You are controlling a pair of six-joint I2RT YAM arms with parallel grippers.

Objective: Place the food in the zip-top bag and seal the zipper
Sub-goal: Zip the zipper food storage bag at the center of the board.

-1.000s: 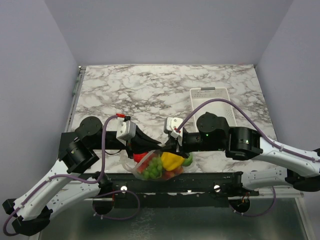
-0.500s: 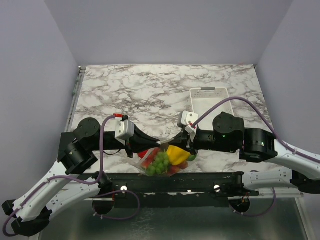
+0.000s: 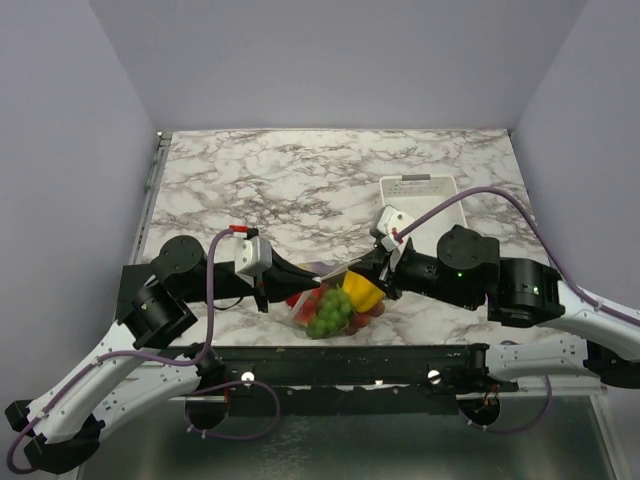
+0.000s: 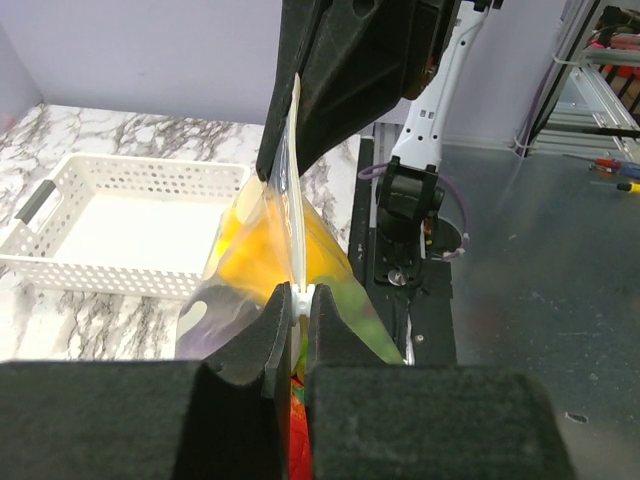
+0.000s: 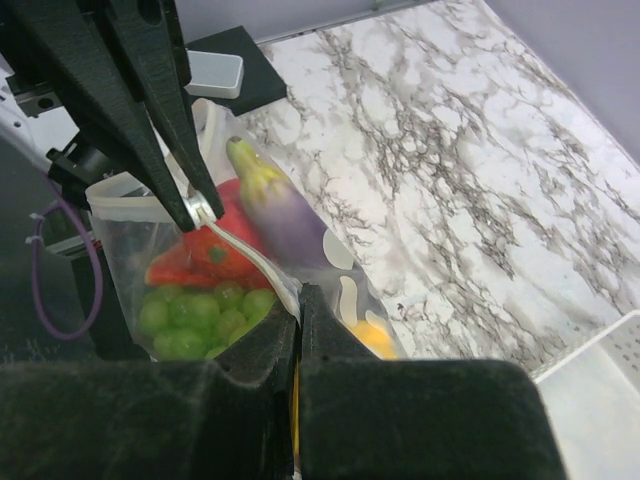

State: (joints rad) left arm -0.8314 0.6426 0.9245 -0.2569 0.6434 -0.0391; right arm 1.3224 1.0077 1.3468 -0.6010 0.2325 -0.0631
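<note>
A: Where is the zip-top bag?

B: By the tabletop's near edge, strung between both arms, with green grapes and a purple eggplant inside.

A: The end effectors?

B: The left end effector and the right end effector each pinch the zipper, jaws nearly closed. Beyond sits a white basket.
</note>
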